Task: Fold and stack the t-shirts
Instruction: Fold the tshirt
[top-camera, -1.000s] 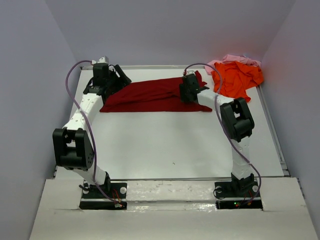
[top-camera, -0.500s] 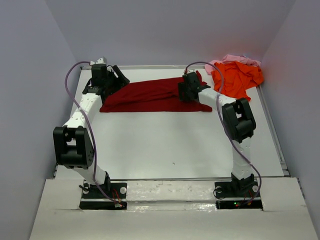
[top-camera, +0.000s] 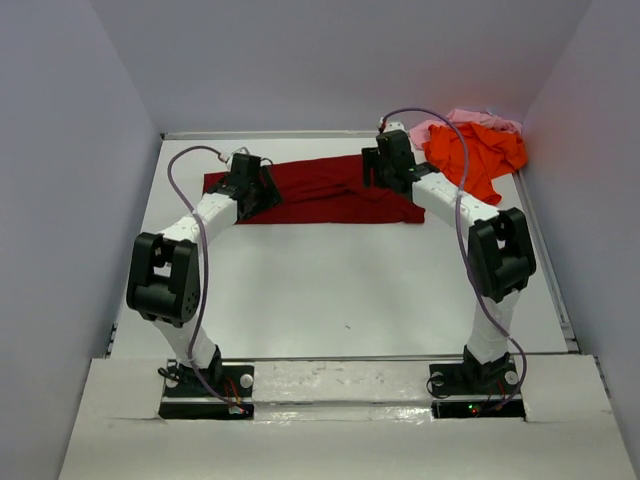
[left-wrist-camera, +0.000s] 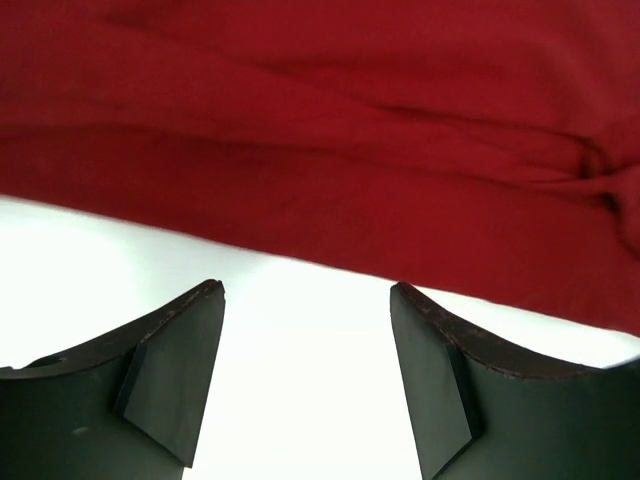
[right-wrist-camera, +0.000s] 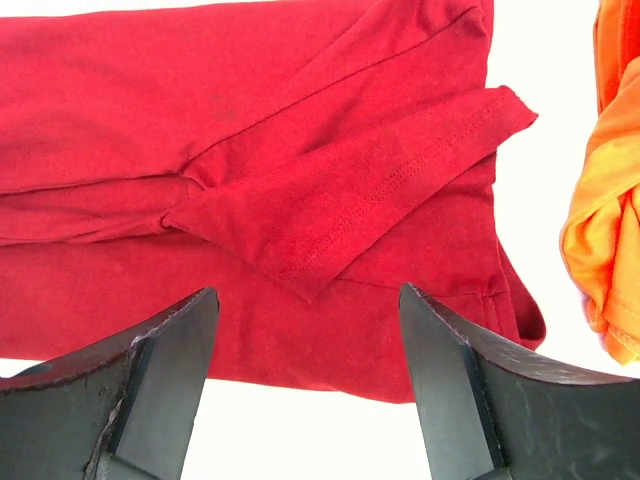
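Your red shirt (top-camera: 330, 190) is lying flattened along the far edge of the desk (top-camera: 350, 290), the orange shirt (top-camera: 475, 155) heaped at its far right corner. Your left jaws and right jaws are hanging wide open, gripping nothing. You should be pinching the near hem at both ends, catching every layer.

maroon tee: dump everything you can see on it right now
The maroon t-shirt is soft dark red knit cloth, lying flat across the far part of the table as a long folded band, left to right, with shallow creases. At its right end a hemmed sleeve with visible stitching lies folded over the body. It rests on the table only; white surface shows between it and the orange shirt. The left gripper and right gripper hover open at its near edge, holding nothing.
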